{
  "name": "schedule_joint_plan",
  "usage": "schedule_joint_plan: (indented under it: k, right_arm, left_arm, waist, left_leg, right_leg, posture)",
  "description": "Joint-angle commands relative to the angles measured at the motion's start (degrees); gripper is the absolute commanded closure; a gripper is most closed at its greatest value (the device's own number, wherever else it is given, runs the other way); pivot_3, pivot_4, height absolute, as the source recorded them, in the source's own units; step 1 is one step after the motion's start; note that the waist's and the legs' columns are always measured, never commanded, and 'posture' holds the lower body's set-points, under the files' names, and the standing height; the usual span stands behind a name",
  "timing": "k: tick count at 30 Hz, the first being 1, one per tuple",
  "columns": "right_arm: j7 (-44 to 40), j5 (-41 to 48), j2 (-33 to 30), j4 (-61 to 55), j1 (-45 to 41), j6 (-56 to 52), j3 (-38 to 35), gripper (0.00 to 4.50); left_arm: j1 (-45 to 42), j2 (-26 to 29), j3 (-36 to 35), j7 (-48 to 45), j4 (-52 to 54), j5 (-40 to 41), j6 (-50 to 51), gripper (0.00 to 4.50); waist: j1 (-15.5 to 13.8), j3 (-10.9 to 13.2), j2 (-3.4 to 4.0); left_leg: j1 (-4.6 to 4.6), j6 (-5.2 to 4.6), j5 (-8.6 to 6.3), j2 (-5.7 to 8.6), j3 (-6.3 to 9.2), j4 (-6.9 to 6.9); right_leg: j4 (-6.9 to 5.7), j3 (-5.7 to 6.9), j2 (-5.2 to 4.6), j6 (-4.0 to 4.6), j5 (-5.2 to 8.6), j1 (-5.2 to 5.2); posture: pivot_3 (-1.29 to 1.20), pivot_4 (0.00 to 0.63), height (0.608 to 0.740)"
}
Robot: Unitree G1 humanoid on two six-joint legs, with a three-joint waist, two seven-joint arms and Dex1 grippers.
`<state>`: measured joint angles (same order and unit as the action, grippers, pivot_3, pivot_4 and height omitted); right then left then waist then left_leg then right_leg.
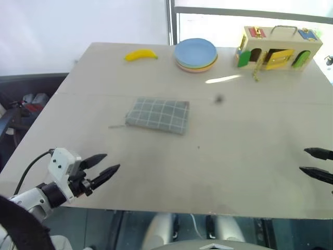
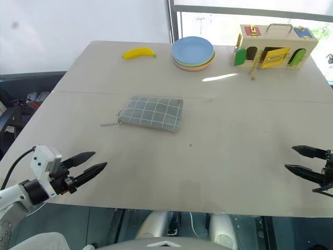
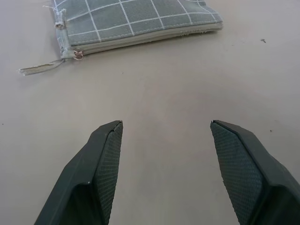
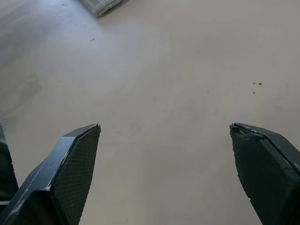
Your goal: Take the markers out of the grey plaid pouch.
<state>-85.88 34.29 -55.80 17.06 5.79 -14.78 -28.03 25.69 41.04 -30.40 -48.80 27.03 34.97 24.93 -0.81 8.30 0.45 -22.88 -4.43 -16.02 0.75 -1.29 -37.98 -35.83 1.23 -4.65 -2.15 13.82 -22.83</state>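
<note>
Grey plaid pouch (image 2: 151,113) lies flat mid-worktop (image 2: 229,151), zipped shut w/ pull cord (image 3: 40,69) trailing off its left end. My left fingers (image 2: 87,165) are spread, holding nothing, over the near left edge, pointing toward pouch. Right fingers (image 2: 303,160) spread wide, empty, at near right edge, well apart from pouch.

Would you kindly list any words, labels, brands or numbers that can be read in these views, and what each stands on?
None can be read.
Grey plaid pouch: white grid lines, no lettering.
Wooden latch box: coloured doors and panels, no legible marks.
Banana and stack of plates: no label visible.
</note>
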Motion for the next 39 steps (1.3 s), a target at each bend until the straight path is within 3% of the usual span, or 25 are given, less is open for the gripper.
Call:
schedule_joint_plan:
  k: [1,11,13,22,29,35,39]
  right_arm:
    - [-2.51,1.42,0.15,-0.23,-0.49,0.46,-1.07,0.0]
    - [-2.3,1.52,0.34,-0.58,-0.67,0.03,-0.98,0.0]
    - [-2.59,3.01,-0.22,-2.16,-0.12,-4.29,-0.18,0.0]
    - [1.67,8.41,6.94,-13.61,-2.21,-8.85,2.13,0.0]
    - [3.16,12.74,9.37,-23.64,-4.11,-11.24,3.74,0.0]
    - [6.55,12.59,11.86,-26.51,-6.49,-11.66,6.35,0.0]
    - [7.71,12.78,12.33,-27.61,-5.62,-11.38,5.87,0.0]
  left_arm:
    - [0.12,0.66,-1.6,-0.06,1.25,-0.08,-0.19,1.42]
    - [-0.05,0.75,-1.85,-0.21,0.6,-0.18,-0.3,1.42]
    - [-0.69,0.71,-1.31,-0.23,-0.08,0.22,0.22,1.42]
    - [-11.47,1.06,5.23,1.12,-8.32,-3.81,-1.04,1.42]
    - [-32.04,4.81,8.49,1.46,-31.84,-11.95,-8.99,1.42]
    - [-53.3,5.61,18.61,1.06,-62.23,-25.62,-29.1,1.42]
    - [-62.71,4.82,27.34,-1.79,-76.83,-34.54,-44.15,1.42]
  waist:
    - [-0.01,0.0,0.0]
    - [0.0,0.0,0.0]
    - [0.0,0.0,0.0]
    - [-0.06,0.0,0.01]
    - [-0.14,0.01,-0.02]
    - [-0.15,0.09,-0.19]
    - [-0.18,0.07,-0.29]
  left_leg:
    - [0.0,0.0,0.0,0.0,0.0,0.0]
    - [0.0,0.0,0.0,0.0,0.0,0.0]
    - [0.0,0.0,0.0,0.0,0.0,0.0]
    - [0.01,0.0,0.01,0.0,0.01,-0.04]
    - [0.01,0.01,0.01,0.0,0.04,-0.11]
    - [-0.08,0.2,0.13,0.07,0.03,-0.12]
    - [-0.39,0.23,0.15,0.11,0.02,-0.17]
  right_leg:
    - [0.0,0.0,0.0,0.0,0.0,0.0]
    - [0.0,0.0,0.0,0.0,0.0,0.0]
    - [0.0,0.0,0.0,0.0,0.0,0.0]
    - [-0.05,0.0,0.02,-0.01,-0.01,0.02]
    - [-0.11,0.06,0.03,-0.03,-0.03,0.04]
    - [-0.1,0.06,0.03,-0.26,-0.16,-0.04]
    - [-0.11,0.1,0.04,-0.28,-0.18,-0.32]
  posture:
    - [0.0,0.15,0.74]
    - [0.0,0.15,0.74]
    - [0.0,0.15,0.74]
    - [0.0,0.15,0.74]
    - [0.0,0.15,0.74]
    - [0.0,0.15,0.74]
    - [0.0,0.15,0.74]
